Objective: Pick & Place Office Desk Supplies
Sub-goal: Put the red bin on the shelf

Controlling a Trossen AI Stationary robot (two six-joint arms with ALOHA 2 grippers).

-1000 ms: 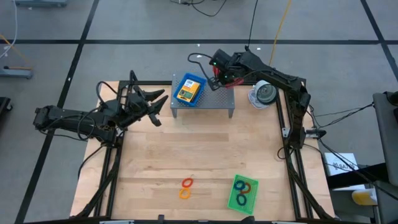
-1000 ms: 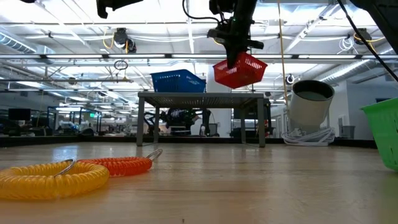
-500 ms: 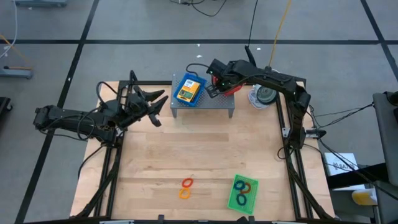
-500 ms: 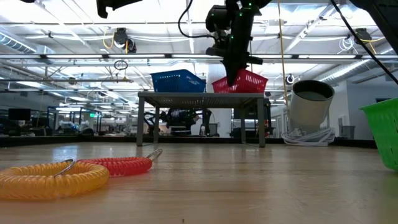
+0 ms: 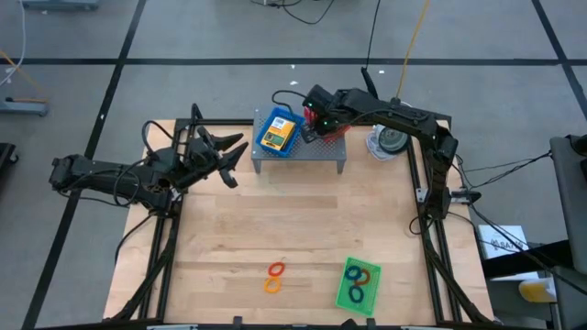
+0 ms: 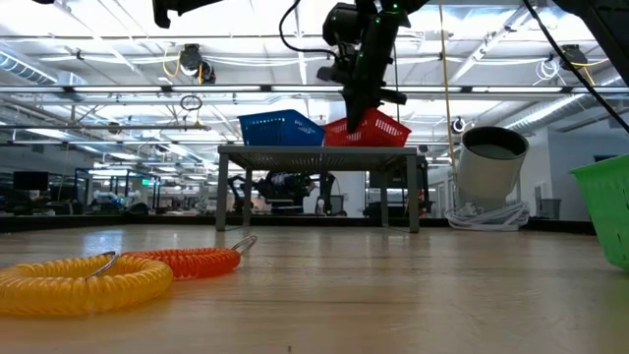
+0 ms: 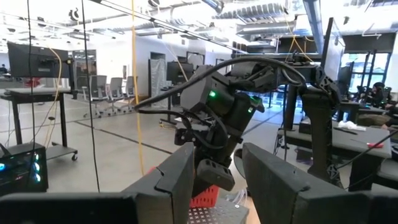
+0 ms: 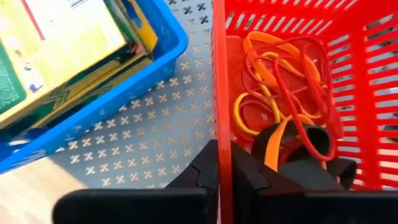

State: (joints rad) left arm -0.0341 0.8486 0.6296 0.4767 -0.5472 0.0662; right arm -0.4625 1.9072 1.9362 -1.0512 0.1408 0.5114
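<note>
The red mesh tray (image 5: 337, 129) sits on the grey perforated shelf (image 5: 298, 152), right of the blue mesh tray (image 5: 278, 134) that holds yellow-and-green crayon boxes (image 8: 56, 43). In the low view the red tray (image 6: 371, 129) is slightly tilted at the shelf top. It holds reddish and orange rubber bands (image 8: 289, 74) and dark pieces (image 8: 311, 140). My right gripper (image 5: 316, 125) is shut on this tray. My left gripper (image 5: 229, 152) is open and hangs over the table's far left, pointing at the shelf. A green tray (image 5: 358, 285) with rings lies near the front edge. My right gripper (image 8: 222, 180) pinches the red tray's wall on the side facing the blue tray (image 8: 221, 124), one finger outside (image 8: 199, 174) and one inside (image 8: 252, 180). The fingers come from above, pointing down. The tray sits a little tilted, its bottom at the shelf top.
An orange coil (image 5: 276, 269) and a yellow coil (image 5: 272, 285) lie on the wood near the front. The round white-and-grey device (image 5: 387, 139) stands right of the shelf. Bare wood stretches between the shelf and the coils.
My right gripper has come down with the red tray, which hung clear above the shelf a second ago, and has shifted it left toward the blue tray. The tray now sits at the shelf top beside the blue tray.
</note>
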